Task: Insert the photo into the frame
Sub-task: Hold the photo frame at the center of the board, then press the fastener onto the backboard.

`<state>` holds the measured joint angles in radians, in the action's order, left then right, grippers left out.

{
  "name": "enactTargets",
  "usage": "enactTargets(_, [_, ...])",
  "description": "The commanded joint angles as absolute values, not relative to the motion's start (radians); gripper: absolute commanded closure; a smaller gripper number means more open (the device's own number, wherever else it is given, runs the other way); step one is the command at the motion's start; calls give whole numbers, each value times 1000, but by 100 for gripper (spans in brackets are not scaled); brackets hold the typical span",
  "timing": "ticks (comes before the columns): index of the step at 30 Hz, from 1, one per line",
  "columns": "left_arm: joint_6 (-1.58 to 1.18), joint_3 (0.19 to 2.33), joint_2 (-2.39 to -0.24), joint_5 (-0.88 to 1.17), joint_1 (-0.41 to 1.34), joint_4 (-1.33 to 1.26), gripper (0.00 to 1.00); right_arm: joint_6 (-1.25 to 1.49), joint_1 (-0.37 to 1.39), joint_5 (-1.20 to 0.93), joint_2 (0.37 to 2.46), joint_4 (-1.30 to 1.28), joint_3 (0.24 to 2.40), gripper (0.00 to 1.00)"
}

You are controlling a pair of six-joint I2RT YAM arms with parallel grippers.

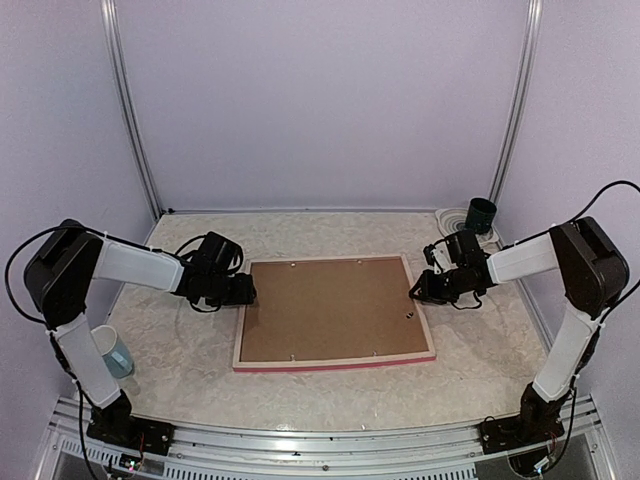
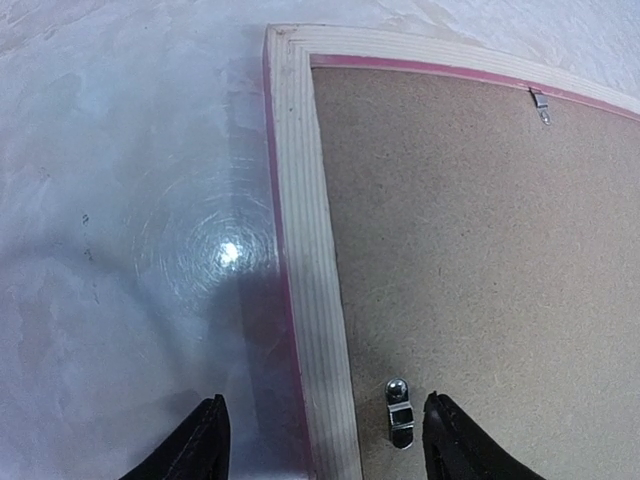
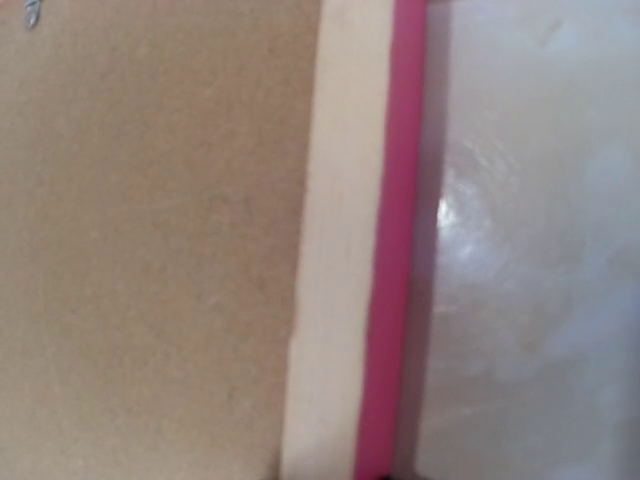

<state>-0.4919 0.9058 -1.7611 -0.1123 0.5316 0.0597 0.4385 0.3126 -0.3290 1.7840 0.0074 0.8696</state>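
straddling the frame point(image 2: 305, 250) edge, left tool point(image 2: 330, 442)

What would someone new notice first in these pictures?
The big frame lies back-up in the middle of the table, brown backing board showing, pink-red along its near edge. The left pincer stands open astride its left rail; the right pincer is at the opposite rail. A dark cup stands in the far right corner.

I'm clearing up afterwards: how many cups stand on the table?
2. A pale blue cup at the near left edge, partly behind the left arm; a dark green cup in the far right corner. Another could be hidden.
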Motion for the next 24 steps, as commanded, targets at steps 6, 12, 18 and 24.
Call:
enactTargets(6, [-469, 943, -1797, -96, 539, 94, 34, 430, 308, -322, 1807, -34, 853, 78])
enactTargets(12, [-472, 950, -1803, -128, 548, 117, 35, 431, 308, -327, 1803, -38, 855, 77])
enactTargets(18, [-471, 949, -1807, -133, 548, 118, 40, 428, 308, -327, 1802, -37, 856, 77])
enactTargets(24, [-474, 945, -1815, -123, 546, 111, 46, 428, 308, -328, 1802, -36, 854, 78])
